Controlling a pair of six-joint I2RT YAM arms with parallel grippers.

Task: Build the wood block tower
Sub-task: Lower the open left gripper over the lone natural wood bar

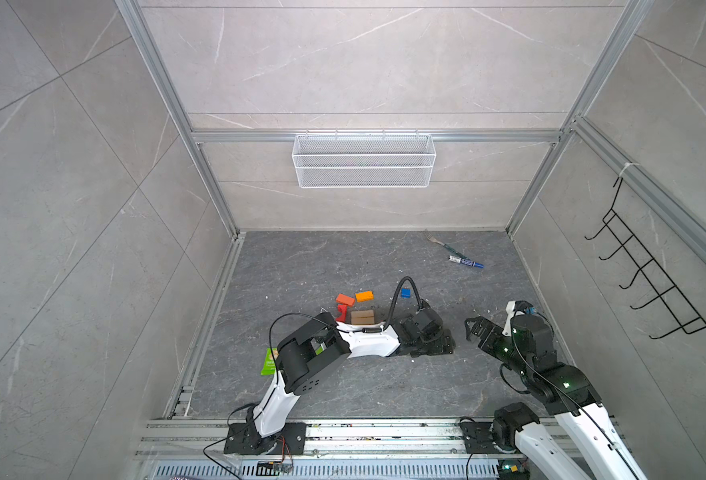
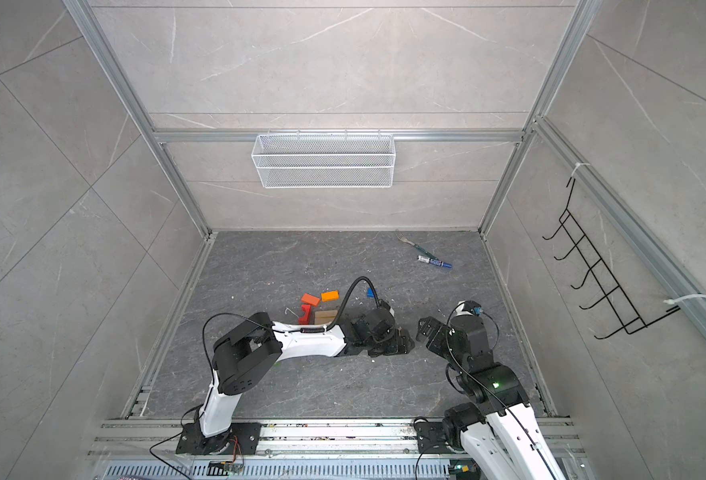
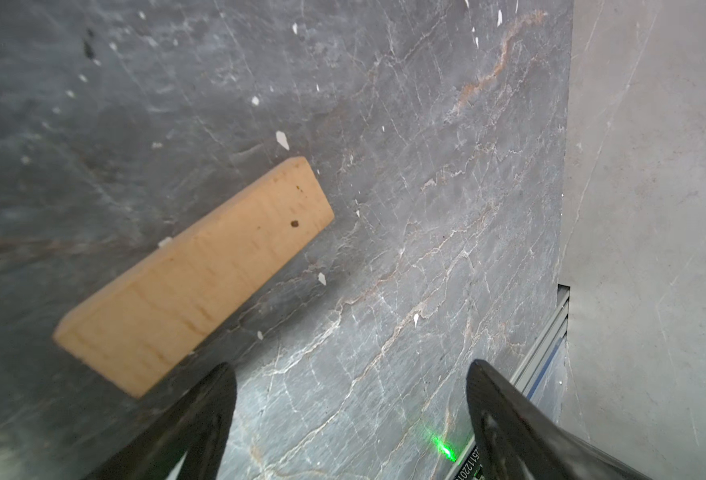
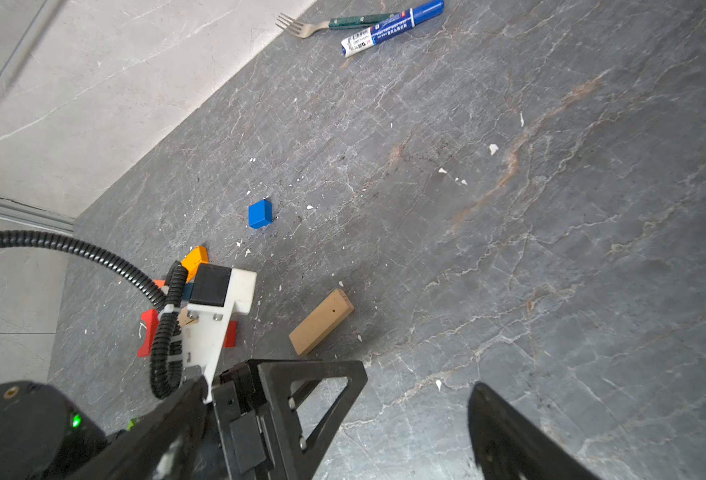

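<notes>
Dark grey stone-look tabletop (image 1: 343,257) here, with pale veins, some rusty streaks and white flecks everywhere. It's boxed in by light grey tiled walls (image 1: 73,187) on aluminium rails, with a white wire basket (image 1: 364,160) on the back wall and a black hook rack (image 1: 671,286) on the right one. Going off the blue cube (image 1: 405,293): an orange block (image 1: 364,296) and a red-orange block (image 1: 345,299) sit left of it. The red arch (image 1: 341,312) and a tan block (image 1: 362,317) are side by side, left of it and nearer the arms. A fork (image 1: 438,241) and marker (image 1: 465,262) lie well behind it. A loose tan bar (image 3: 193,278) lies flat, nearer the arms than the cube, just beside the left gripper (image 3: 349,365), whose jaws are spread over bare tabletop. The right gripper (image 1: 471,329) hovers right of the cube, also spread wide and empty.
</notes>
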